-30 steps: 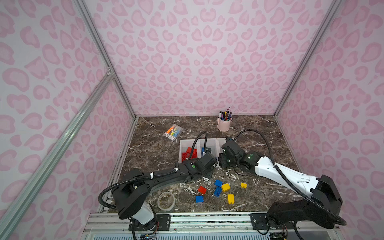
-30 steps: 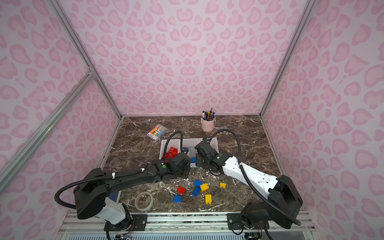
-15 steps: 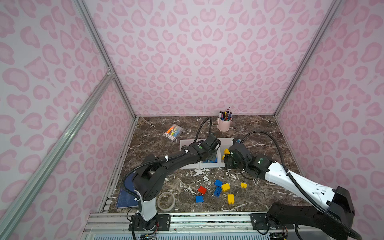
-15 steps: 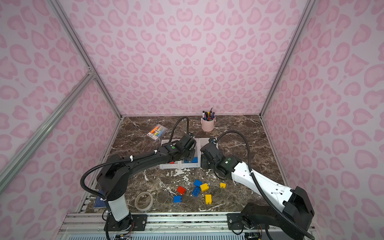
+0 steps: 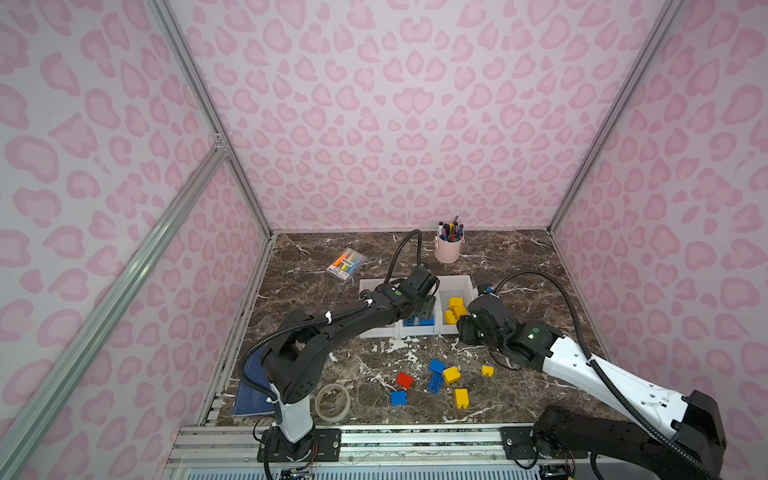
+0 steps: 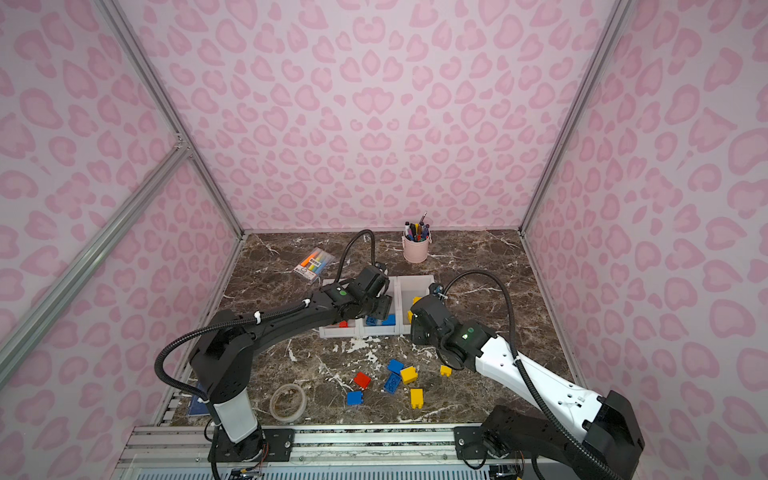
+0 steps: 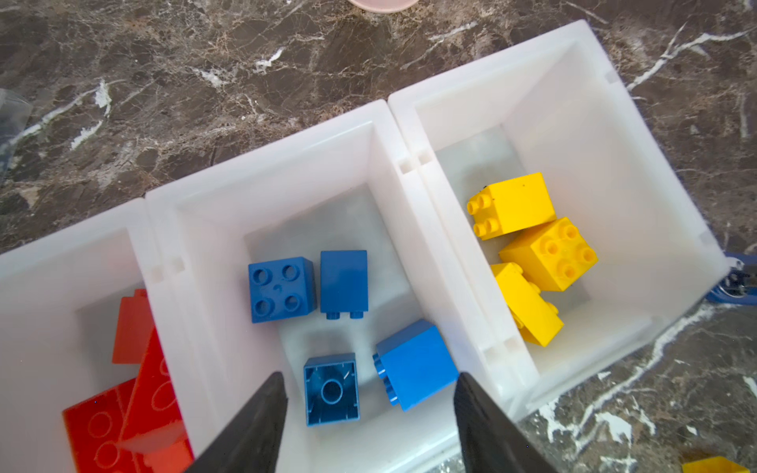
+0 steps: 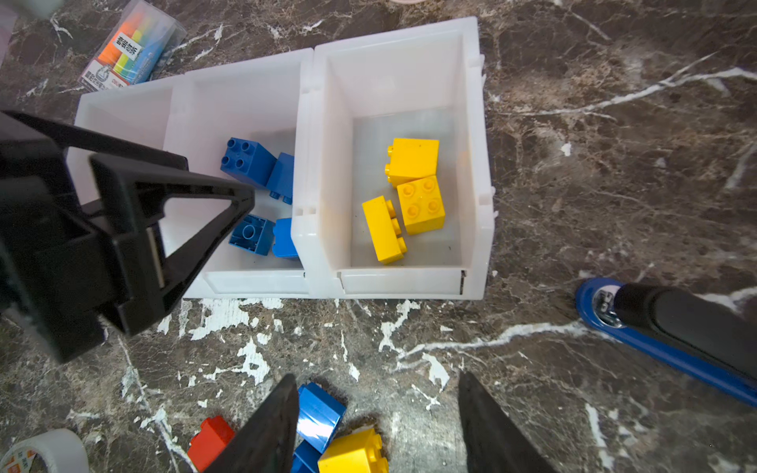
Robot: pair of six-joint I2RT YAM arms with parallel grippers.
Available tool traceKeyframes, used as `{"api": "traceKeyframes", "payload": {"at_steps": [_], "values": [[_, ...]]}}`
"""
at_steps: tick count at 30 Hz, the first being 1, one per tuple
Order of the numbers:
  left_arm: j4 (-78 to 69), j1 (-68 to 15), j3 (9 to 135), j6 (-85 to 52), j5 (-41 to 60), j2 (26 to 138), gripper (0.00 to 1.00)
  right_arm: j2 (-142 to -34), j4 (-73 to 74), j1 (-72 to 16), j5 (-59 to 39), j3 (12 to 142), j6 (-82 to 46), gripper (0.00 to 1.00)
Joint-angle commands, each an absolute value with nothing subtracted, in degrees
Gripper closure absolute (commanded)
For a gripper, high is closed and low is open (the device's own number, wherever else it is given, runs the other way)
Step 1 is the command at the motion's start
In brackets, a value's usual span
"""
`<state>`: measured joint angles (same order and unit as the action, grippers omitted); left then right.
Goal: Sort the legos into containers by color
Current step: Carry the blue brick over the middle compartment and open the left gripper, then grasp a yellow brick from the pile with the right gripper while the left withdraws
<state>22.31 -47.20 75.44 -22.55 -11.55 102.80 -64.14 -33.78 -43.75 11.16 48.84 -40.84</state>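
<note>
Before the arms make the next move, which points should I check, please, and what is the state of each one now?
1. Left pincer empty, jaws apart: ok.
2. Right pincer empty, jaws apart: ok.
3. Blue bin holds only blue: ok.
4. Yellow bin holds only yellow: ok.
5. Red bin holds only red: cannot tell, partly hidden.
6. Table free of loose bricks: not ok, seven lie there.
</note>
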Motion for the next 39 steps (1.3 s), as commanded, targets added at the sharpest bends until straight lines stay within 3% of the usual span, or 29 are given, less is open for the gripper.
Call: {"api": "traceKeyframes", "payload": {"at_steps": [1, 12, 22, 39], "values": [[21.73, -47.1, 73.05, -23.76, -11.51, 100.19, 0.33, -64.33, -33.1, -43.77, 11.59, 48.04, -41.48, 0.37], [20.32, -47.08, 61.17, -28.74, -13.69, 87.48, 0.32, -66.32, -32.52, -44.67, 6.4, 44.36, -41.9, 0.37], [21.14, -47.03, 50.05, -34.53, -16.52, 76.05, 0.32, -68.58, -31.66, -51.58, 3.99, 40.94, -41.82, 0.37], [23.3, -47.04, 44.14, -37.71, -17.32, 70.07, 0.32, -73.96, -27.93, -56.21, 3.42, 38.25, -44.65, 0.36]]}}
